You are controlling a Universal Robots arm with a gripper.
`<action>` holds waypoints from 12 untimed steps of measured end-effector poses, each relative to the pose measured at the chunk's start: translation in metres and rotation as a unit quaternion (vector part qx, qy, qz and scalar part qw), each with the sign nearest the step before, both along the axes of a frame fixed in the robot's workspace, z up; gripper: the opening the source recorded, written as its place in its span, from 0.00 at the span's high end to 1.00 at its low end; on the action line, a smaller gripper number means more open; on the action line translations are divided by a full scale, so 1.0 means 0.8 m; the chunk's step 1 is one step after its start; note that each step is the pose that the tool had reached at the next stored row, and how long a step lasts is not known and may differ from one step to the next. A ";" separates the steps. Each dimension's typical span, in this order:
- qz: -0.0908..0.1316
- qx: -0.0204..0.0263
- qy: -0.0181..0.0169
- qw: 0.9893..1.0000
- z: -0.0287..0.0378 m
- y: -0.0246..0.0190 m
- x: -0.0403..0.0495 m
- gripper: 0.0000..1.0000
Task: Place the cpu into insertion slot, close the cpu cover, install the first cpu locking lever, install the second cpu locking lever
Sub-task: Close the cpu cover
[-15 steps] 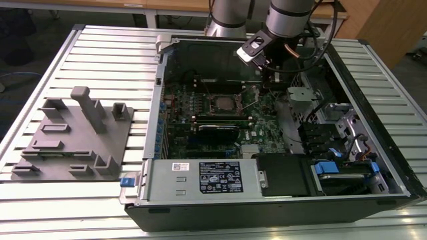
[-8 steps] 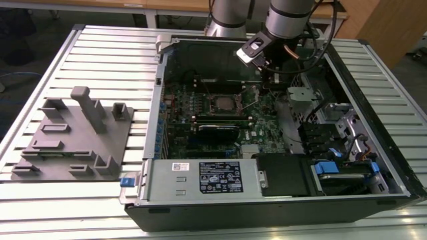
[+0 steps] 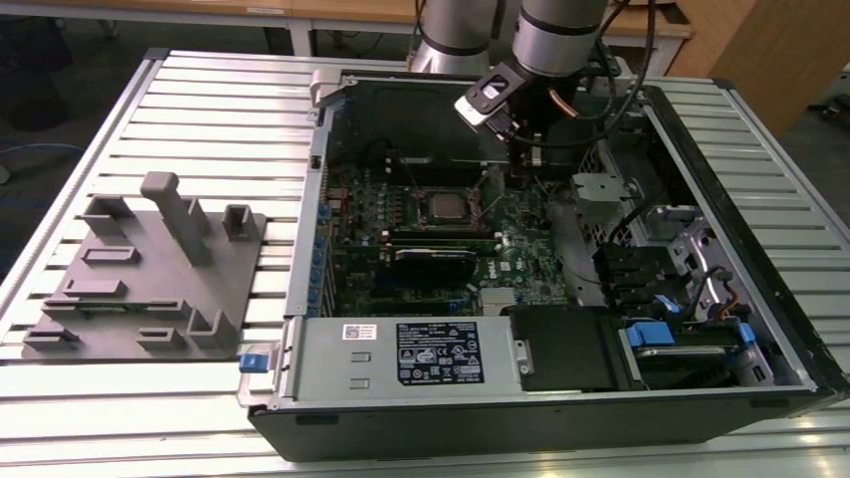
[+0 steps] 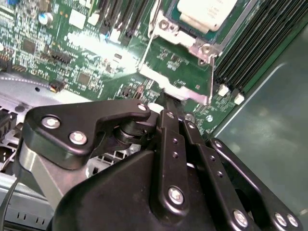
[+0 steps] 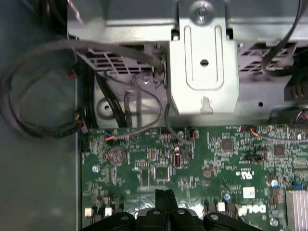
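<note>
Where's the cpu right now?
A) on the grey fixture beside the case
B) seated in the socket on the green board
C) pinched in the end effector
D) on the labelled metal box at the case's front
B: in the second wrist view the cpu lies silver top up on the green board, framed by the cpu cover, while the end effector beside it has its fingers together with no chip between them.

Table: you have a slatted metal table [image 3: 199, 110] under everything.
Fixture: a grey moulded fixture [image 3: 146, 269] lies at the exterior view's left, just beside the case.
Case: the open computer case [image 3: 531, 423] lies on its side.
Box: you see a silver labelled box [image 3: 398, 354] along its near edge.
Bracket: your first wrist view shows a silver bracket [image 5: 203, 67], with a looped black cable bundle [image 5: 29, 120] nearby.
Battery: a coin cell [image 5: 116, 155] sits on the board.
</note>
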State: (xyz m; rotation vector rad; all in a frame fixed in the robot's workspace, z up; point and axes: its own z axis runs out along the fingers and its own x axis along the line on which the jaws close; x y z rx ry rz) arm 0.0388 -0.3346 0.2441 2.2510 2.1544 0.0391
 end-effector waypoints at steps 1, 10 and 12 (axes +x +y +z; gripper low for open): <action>0.000 0.000 0.000 1.000 0.0000 0.0000 -0.003 0.90; -0.003 0.003 -0.003 1.000 -0.0007 0.0000 -0.036 0.90; -0.003 0.003 -0.003 1.000 -0.0008 0.0000 -0.043 0.90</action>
